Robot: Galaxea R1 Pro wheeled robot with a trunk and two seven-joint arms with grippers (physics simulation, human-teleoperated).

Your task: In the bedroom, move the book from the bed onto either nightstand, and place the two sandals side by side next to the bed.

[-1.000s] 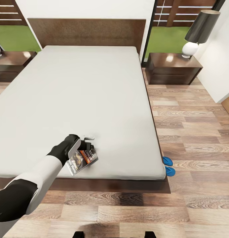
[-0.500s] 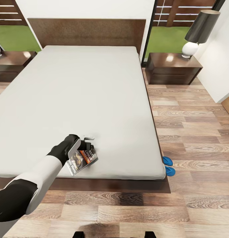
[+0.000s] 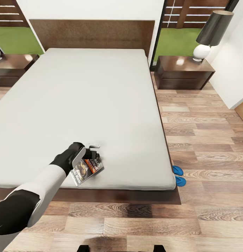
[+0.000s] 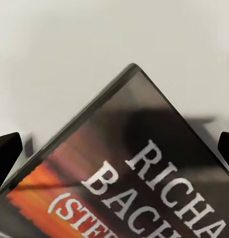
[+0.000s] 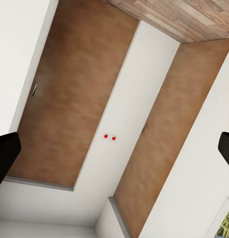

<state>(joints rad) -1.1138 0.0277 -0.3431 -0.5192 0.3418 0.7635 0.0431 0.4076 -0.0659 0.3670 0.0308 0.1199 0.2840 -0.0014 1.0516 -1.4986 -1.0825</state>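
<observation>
The book (image 3: 87, 169) lies flat on the light-grey mattress of the bed (image 3: 96, 94), close to its near edge. My left gripper (image 3: 94, 149) hovers at the book's far end, open. In the left wrist view the book (image 4: 144, 183) lies between the two dark fingertips (image 4: 5, 153), which are spread wide and do not touch it. The two blue sandals (image 3: 177, 170) (image 3: 180, 181) lie close together on the floor by the bed's near right corner, partly tucked under the frame. My right gripper (image 5: 114, 148) is open and faces white walls and brown wooden doors.
A dark-brown nightstand (image 3: 182, 71) carrying a white lamp with a black shade (image 3: 212, 33) stands right of the headboard. A second nightstand (image 3: 12, 66) stands at the left. Wood-plank floor (image 3: 205, 140) runs along the bed's right side and its foot.
</observation>
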